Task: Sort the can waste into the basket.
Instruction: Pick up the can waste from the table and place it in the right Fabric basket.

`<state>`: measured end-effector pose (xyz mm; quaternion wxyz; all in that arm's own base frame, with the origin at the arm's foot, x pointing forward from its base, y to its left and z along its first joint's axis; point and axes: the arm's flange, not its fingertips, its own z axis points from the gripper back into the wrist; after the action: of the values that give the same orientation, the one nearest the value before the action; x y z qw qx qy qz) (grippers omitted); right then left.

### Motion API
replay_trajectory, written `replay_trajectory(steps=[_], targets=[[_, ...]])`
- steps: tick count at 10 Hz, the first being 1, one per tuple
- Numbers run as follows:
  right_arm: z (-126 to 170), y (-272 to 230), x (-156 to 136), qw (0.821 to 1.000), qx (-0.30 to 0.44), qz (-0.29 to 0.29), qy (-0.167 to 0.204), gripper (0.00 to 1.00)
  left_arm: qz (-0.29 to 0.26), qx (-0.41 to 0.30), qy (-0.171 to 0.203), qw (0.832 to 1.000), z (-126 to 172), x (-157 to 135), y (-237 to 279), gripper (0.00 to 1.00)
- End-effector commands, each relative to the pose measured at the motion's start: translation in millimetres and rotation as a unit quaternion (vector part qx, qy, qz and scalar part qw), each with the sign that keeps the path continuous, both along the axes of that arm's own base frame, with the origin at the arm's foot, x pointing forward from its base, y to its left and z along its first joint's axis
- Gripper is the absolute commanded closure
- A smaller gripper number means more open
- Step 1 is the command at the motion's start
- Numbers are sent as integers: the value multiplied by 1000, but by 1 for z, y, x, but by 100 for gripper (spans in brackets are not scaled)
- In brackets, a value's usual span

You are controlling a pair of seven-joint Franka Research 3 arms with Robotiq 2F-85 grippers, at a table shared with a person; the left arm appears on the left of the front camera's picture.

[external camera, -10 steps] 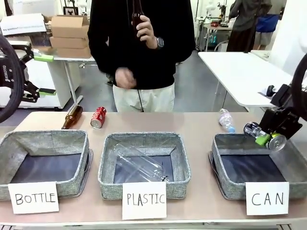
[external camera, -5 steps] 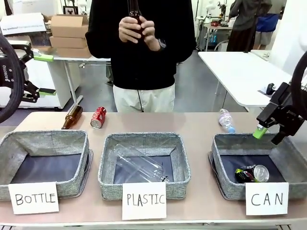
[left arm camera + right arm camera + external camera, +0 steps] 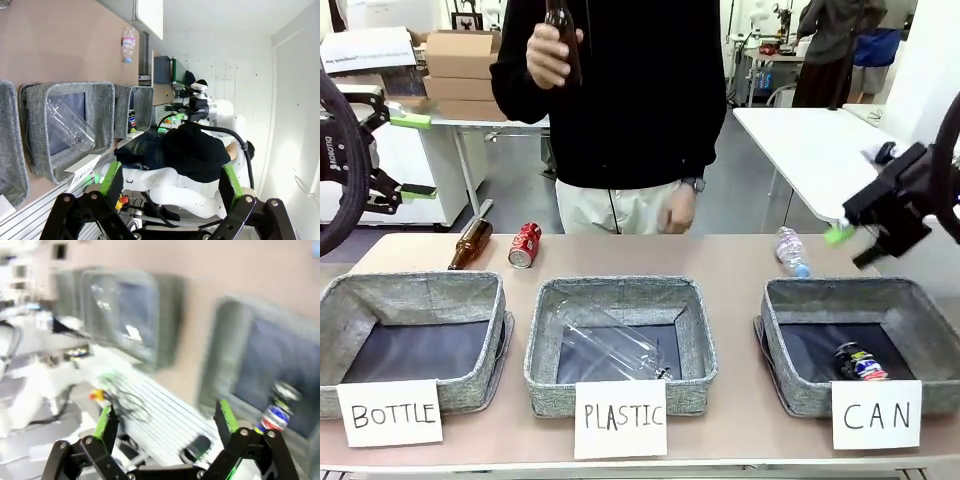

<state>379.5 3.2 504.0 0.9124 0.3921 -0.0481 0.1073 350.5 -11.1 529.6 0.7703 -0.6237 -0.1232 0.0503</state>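
The dark blue can (image 3: 860, 362) lies inside the CAN basket (image 3: 778, 322) at the front right, also seen in the right wrist view as the blue can (image 3: 276, 410) on the basket's (image 3: 226, 342) dark lining. My right gripper (image 3: 853, 246) hangs open and empty above the basket's far rim. The red can (image 3: 525, 245) lies on the table at the far left, beside a brown bottle (image 3: 470, 243). My left gripper (image 3: 415, 155) is held high at the left edge, open and empty, its green pads (image 3: 111, 177) wide apart.
The PLASTIC basket (image 3: 548, 330) holds a clear bottle (image 3: 610, 345); the BOTTLE basket (image 3: 340, 300) shows only its lining. A small clear bottle (image 3: 791, 250) lies behind the CAN basket. The person holds a brown bottle (image 3: 561, 30) up high; the other hand (image 3: 675, 215) hangs by the far edge.
My right gripper opened and let the blue can fall into the CAN basket, then rose up and back. The person shifted the brown bottle to the other hand.
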Motion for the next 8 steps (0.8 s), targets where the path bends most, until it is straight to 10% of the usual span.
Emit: replay_trajectory(steps=[1, 3, 4, 8], targets=[[27, 6, -23, 911, 390, 74, -115, 0, -5, -2, -9, 1000, 0, -1, 1, 0], [32, -1, -20, 865, 492, 72, -65, 0, -5, -2, -9, 1000, 0, -1, 1, 0], [46, 7, -19, 987, 158, 1, -42, 0, -5, -2, -9, 1000, 0, -1, 1, 0], [46, 7, -19, 987, 158, 1, -42, 0, -5, -2, -9, 1000, 0, -1, 1, 0]])
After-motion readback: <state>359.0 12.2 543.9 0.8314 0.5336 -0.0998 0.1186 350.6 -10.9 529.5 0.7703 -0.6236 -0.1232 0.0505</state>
